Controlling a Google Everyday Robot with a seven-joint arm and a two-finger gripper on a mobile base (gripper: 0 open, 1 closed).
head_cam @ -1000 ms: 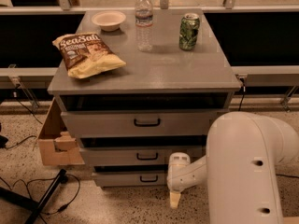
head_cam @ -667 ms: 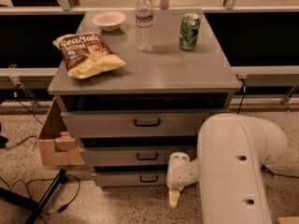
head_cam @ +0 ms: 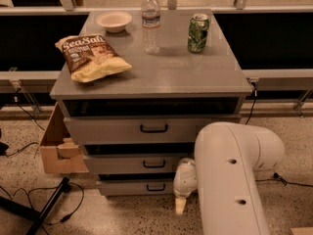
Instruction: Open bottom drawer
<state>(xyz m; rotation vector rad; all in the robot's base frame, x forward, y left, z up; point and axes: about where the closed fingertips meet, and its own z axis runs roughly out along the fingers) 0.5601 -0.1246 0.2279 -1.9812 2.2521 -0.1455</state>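
The bottom drawer [head_cam: 122, 186] is the lowest of three grey fronts in the desk [head_cam: 171, 77], just above the speckled floor and under the middle drawer [head_cam: 117, 164] and the top drawer [head_cam: 107, 130]. Its narrow front faces the camera. Its long axis runs left to right, and its small black bar handle [head_cam: 155, 187] lies along that same line. It looks shut or nearly so, so it would have to travel straight out toward the viewer. The gripper [head_cam: 180, 205] hangs low off the drawer's right end, pointing down at the floor, beside the front and a little right of the handle. It does not appear to be hooked on the handle. Whether it is spread or closed cannot be told from here. The bulky white arm [head_cam: 234, 180] reaches in from the lower right, probably to bring the gripper down to the height of that lowest handle. On the desk top sit a chip bag [head_cam: 93, 58], a bowl [head_cam: 113, 21], a water bottle [head_cam: 150, 26] and a green can [head_cam: 198, 33], all well away from the work. A cardboard box [head_cam: 54, 148] stands against the desk's left side.
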